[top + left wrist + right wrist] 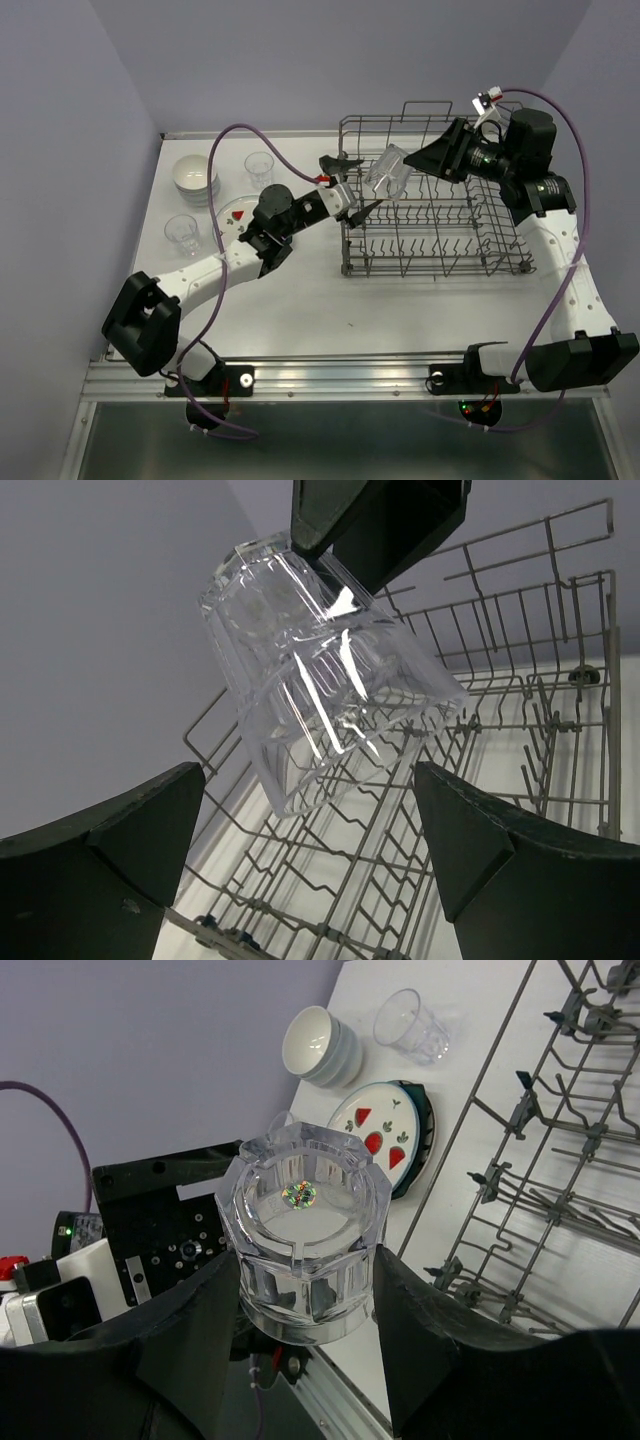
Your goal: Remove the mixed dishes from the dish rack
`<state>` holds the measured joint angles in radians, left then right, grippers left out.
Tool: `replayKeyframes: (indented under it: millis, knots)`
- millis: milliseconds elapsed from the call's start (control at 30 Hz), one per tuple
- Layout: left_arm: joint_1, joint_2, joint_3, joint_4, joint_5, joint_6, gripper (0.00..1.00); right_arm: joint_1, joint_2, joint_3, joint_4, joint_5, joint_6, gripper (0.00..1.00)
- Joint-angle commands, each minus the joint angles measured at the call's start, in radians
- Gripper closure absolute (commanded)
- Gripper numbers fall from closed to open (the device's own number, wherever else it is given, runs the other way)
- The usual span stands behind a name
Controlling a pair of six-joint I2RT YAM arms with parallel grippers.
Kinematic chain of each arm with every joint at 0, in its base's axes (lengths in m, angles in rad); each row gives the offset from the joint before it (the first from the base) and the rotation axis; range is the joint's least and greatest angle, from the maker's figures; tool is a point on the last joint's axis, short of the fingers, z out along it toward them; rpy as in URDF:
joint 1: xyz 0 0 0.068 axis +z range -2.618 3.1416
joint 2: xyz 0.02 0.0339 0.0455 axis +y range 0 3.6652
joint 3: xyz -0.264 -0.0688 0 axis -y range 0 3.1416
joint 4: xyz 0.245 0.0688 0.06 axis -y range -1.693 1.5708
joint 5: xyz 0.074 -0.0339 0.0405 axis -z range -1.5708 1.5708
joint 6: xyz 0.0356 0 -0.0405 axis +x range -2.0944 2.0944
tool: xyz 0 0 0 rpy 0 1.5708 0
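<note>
Pinching a clear glass tumbler (385, 173) in the right gripper (408, 168) above the dish rack (430, 243), with left gripper (352, 185) spread wide just beside

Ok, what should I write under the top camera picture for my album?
The right pincer holds a clear glass tumbler above the dish rack, with the left pincer open beside it.

White table (300, 310): dish rack (430, 250), bowl stack (193, 178), two tumblers (260, 168), teal plate (428, 1145) (strawberry plate (385, 1125) atop).
</note>
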<state>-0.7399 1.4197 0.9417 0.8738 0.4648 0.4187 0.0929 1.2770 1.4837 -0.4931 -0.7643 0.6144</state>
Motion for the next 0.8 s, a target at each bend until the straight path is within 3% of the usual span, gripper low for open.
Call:
replayKeyframes:
  millis: [0, 100, 200, 233, 367, 400, 433, 500, 600, 633, 733, 767]
  knots:
    - [-0.009, -0.001, 0.065, 0.12, 0.017, -0.041, 0.03, 0.002, -0.045, -0.011, 0.119, -0.084, 0.053, 0.99]
    - [-0.007, 0.012, 0.08, 0.131, 0.017, -0.072, 0.12, 0.002, -0.053, -0.028, 0.128, -0.093, 0.064, 0.99]
    - [-0.009, 0.019, 0.091, 0.149, 0.034, -0.107, 0.3, 0.002, -0.062, -0.057, 0.143, -0.112, 0.085, 0.99]
    - [-0.009, 0.022, 0.092, 0.154, 0.043, -0.109, 0.46, 0.002, -0.064, -0.066, 0.162, -0.122, 0.093, 0.99]
    - [-0.009, 0.024, 0.101, 0.154, 0.066, -0.13, 0.78, 0.002, -0.071, -0.092, 0.166, -0.113, 0.102, 0.99]
    - [-0.009, 0.016, 0.092, 0.156, 0.08, -0.126, 0.92, 0.002, -0.073, -0.097, 0.166, -0.113, 0.104, 0.99]
    - [-0.01, 0.001, 0.079, 0.154, 0.092, -0.129, 1.0, 0.002, -0.071, -0.1, 0.168, -0.11, 0.107, 0.99]
    - [-0.01, -0.033, 0.062, 0.154, 0.107, -0.126, 1.0, 0.002, -0.067, -0.105, 0.168, -0.104, 0.105, 0.95]
    - [-0.01, -0.071, 0.039, 0.152, 0.071, -0.168, 1.0, 0.002, -0.059, -0.109, 0.182, -0.102, 0.102, 0.63]
    - [-0.01, -0.079, 0.037, 0.149, 0.046, -0.226, 1.0, 0.002, -0.057, -0.109, 0.185, -0.09, 0.099, 0.41]
    - [-0.012, -0.111, 0.063, 0.036, -0.083, -0.313, 1.0, 0.002, -0.067, -0.108, 0.185, -0.064, 0.068, 0.0]
    - [-0.013, -0.12, 0.084, -0.005, -0.154, -0.367, 1.0, 0.002, -0.071, -0.105, 0.183, -0.058, 0.044, 0.0]
